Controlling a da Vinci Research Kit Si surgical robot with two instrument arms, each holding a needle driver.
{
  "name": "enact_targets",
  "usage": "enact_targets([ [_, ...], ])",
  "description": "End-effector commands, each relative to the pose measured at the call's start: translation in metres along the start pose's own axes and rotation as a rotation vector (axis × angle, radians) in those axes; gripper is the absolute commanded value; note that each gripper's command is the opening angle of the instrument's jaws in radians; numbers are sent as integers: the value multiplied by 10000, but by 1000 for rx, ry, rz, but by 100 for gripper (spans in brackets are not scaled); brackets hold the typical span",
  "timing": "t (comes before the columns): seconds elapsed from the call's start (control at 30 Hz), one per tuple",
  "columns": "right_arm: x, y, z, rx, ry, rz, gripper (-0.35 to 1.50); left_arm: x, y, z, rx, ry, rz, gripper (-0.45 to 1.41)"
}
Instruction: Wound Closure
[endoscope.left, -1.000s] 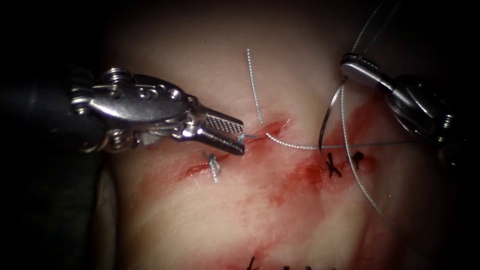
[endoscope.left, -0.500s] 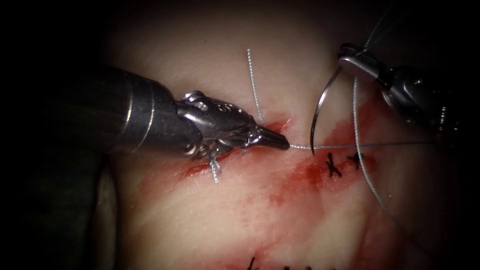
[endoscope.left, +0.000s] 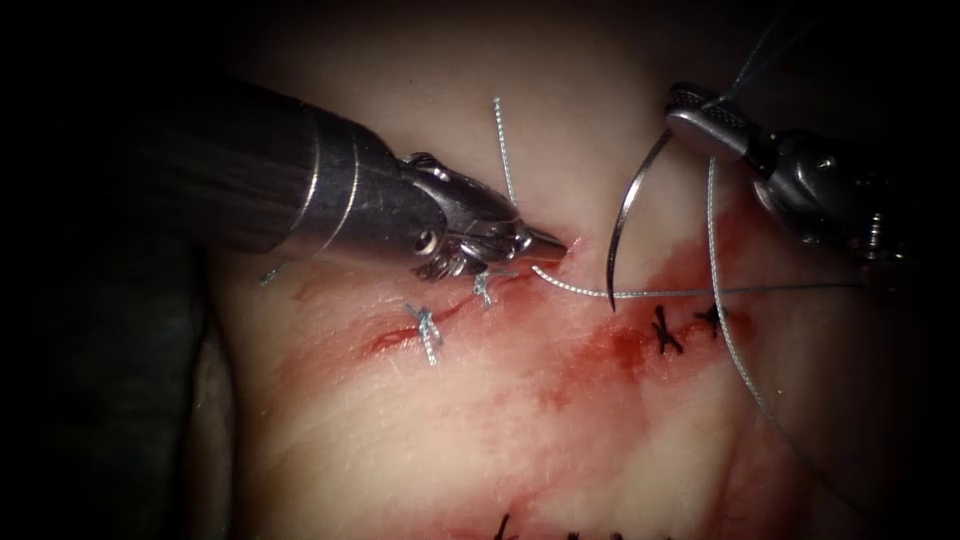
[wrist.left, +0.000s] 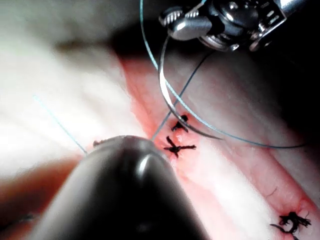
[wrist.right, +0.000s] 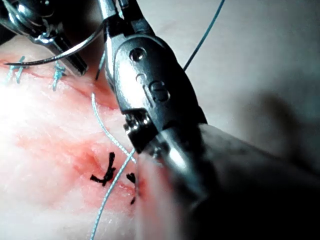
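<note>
— Needle (endoscope.left: 625, 215), where is it?

— Off the tissue (endoscope.left: 420, 420), hanging free to the right of the cut (endoscope.left: 455, 310). The right tool (endoscope.left: 700, 115) has its jaws clamped on the blunt end, up at the far right, and the curve sweeps down to the left, with the point just above the red fluid (endoscope.left: 600, 350).

— And the left tool (endoscope.left: 545, 242)?

— Well left of the needle, jaws closed, with the tip at the cut's right end. Whether it pinches thread (endoscope.left: 640, 294) there, I cannot tell. The thread runs from that spot rightward, passing beside the needle's point. Two pale stitches (endoscope.left: 428, 330) sit along the cut, dark knots (endoscope.left: 665, 332) to the right.
</note>
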Motion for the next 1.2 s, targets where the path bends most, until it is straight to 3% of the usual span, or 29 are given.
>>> enact_targets([
  [0.03,-5,0,7,4,3,0,-35,-1,-3,5,-17,-14,-13,-45],
  [0.43,-4,-2,6,9,4,12,-35,-12,-16,25,-42,-47,-22,-45],
  [1.2,-3,-11,13,28,7,20,-35,-20,-30,44,51,-87,-20,-45],
])
